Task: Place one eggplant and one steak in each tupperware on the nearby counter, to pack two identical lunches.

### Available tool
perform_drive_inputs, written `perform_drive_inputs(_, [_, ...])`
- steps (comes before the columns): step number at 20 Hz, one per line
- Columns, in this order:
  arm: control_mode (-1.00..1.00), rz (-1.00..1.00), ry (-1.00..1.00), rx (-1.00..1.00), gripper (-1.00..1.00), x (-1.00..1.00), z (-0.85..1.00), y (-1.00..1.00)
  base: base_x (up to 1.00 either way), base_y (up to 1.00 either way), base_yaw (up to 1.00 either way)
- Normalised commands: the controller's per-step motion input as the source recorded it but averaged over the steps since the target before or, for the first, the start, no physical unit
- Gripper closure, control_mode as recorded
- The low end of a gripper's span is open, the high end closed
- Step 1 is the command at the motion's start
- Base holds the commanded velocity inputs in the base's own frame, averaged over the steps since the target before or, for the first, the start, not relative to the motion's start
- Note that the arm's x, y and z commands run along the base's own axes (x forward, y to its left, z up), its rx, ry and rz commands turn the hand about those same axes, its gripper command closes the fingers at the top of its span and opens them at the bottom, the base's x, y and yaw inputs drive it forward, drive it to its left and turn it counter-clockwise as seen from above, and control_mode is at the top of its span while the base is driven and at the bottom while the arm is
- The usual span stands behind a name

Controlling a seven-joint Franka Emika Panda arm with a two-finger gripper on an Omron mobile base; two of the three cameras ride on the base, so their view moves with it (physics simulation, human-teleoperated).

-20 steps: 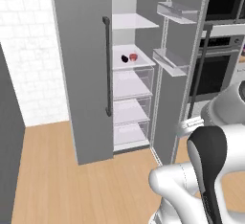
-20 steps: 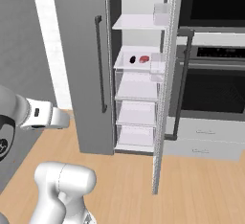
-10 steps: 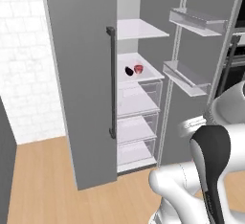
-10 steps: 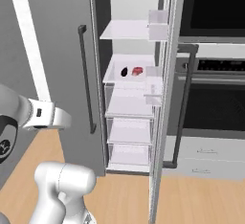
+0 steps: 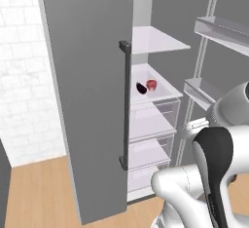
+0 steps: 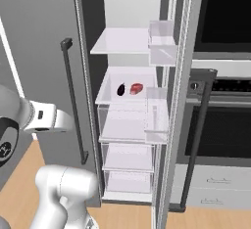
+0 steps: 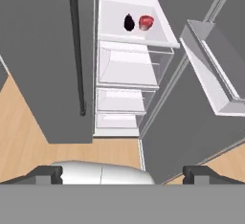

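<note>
1 eggplant (image 6: pixel 121 90), 1 steak (image 6: pixel 136 88) on the fridge (image 6: pixel 128 47) mid shelf, side by side, not touching.
Hand view: eggplant (image 7: pixel 128 22) at 12 o'clock, steak (image 7: pixel 146 22) just to its 3 o'clock. 3 clear drawers (image 7: pixel 125 66) stacked below. Closed door w/ dark handle (image 7: pixel 76 46) at 10 o'clock; open door w/ bins (image 7: pixel 212 74) at 2 o'clock. Gripper (image 7: pixel 122 175) jaws wide, holding nothing, well short of the shelf.

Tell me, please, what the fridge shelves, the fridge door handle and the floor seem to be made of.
Fridge shelves: probably glass or clear plastic, glossy; they look pale and see-through.
Fridge door handle: likely dark metal, matte; a slim, evenly dark grey bar.
Floor: seems wood or laminate, smooth; warm light brown, grain too faint to confirm.
</note>
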Motion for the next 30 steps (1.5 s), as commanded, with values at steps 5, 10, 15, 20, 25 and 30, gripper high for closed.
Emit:
perform_drive_inputs(5, [1.00,0.00,0.00,0.00,-1.00,0.00,0.00,0.00,0.52,-0.09,0.00])
perform_drive_inputs(10, [1.00,0.00,0.00,0.00,-1.00,0.00,0.00,0.00,0.36,-0.29,0.00])
perform_drive_inputs(15, [1.00,0.00,0.00,0.00,-1.00,0.00,0.00,0.00,0.24,-0.42,0.00])
perform_drive_inputs(20, [1.00,0.00,0.00,0.00,-1.00,0.00,0.00,0.00,0.30,-0.18,0.00])
perform_drive_inputs(25, [1.00,0.00,0.00,0.00,-1.00,0.00,0.00,0.00,0.44,0.00,0.00])
perform_drive_inputs(30, [1.00,0.00,0.00,0.00,-1.00,0.00,0.00,0.00,0.39,0.00,0.01])
